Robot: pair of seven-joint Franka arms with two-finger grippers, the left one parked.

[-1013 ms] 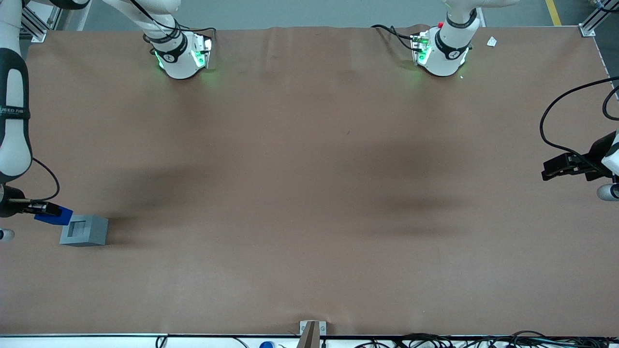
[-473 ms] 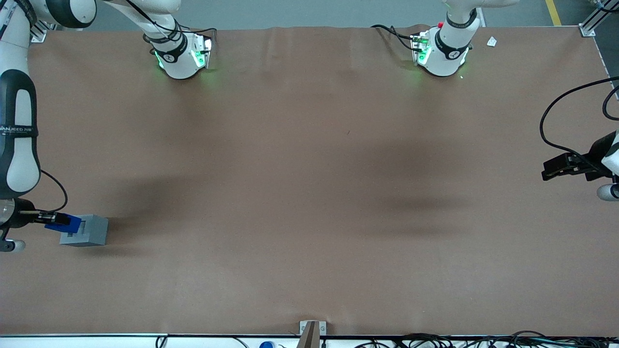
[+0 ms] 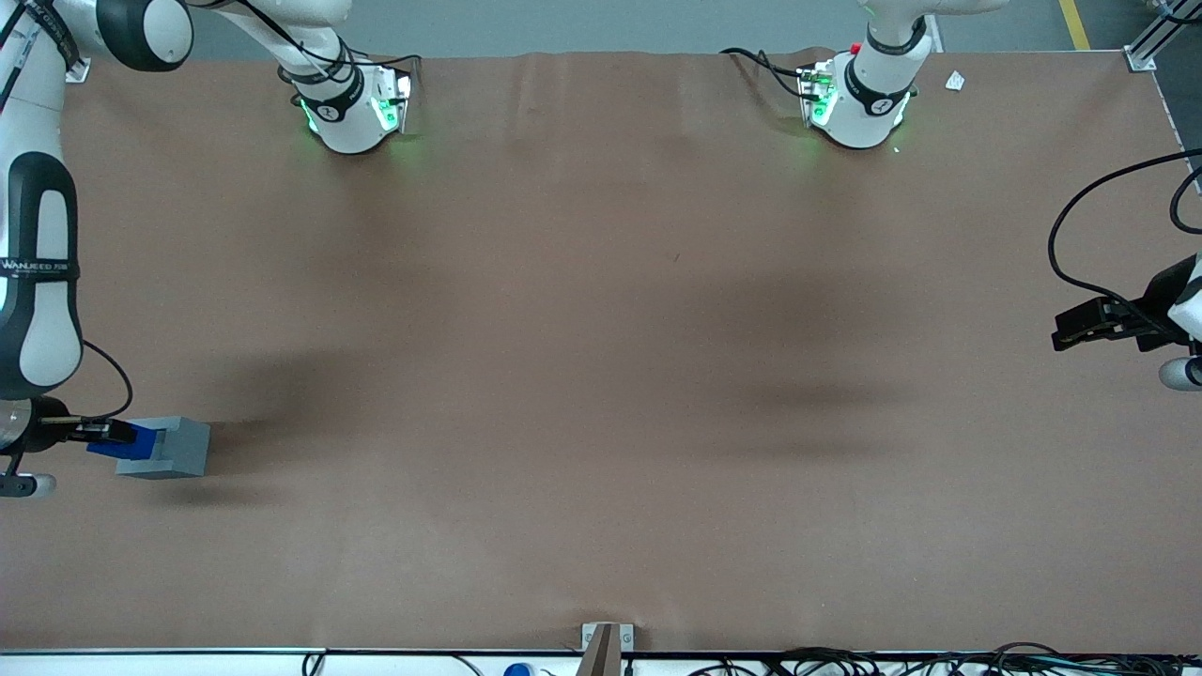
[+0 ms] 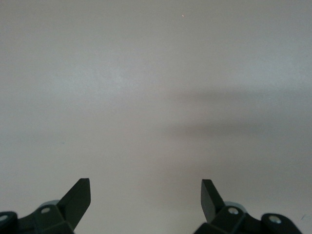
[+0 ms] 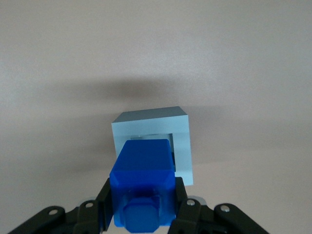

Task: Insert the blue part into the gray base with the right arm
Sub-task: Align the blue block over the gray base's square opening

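Front view: at the lower left of the frame the right arm (image 3: 38, 282) reaches down to the gripper (image 3: 105, 433), whose fingers are clenched on the blue part (image 3: 120, 440). The part overlaps the top of the gray base (image 3: 174, 449), probably so it can go down into the recess. The base sits near the working arm's end of the brown worktop (image 3: 601, 376), with wide open cloth toward the parked arm.

Right wrist view: the fingers (image 5: 105, 204) clamp the blue part (image 5: 142, 187) on two sides, stub facing the camera. It hangs over the gray base (image 5: 181, 146), covering most of the recess; the base's walls leave little margin, I judge.

Left wrist view: only bare worktop (image 4: 156, 87).
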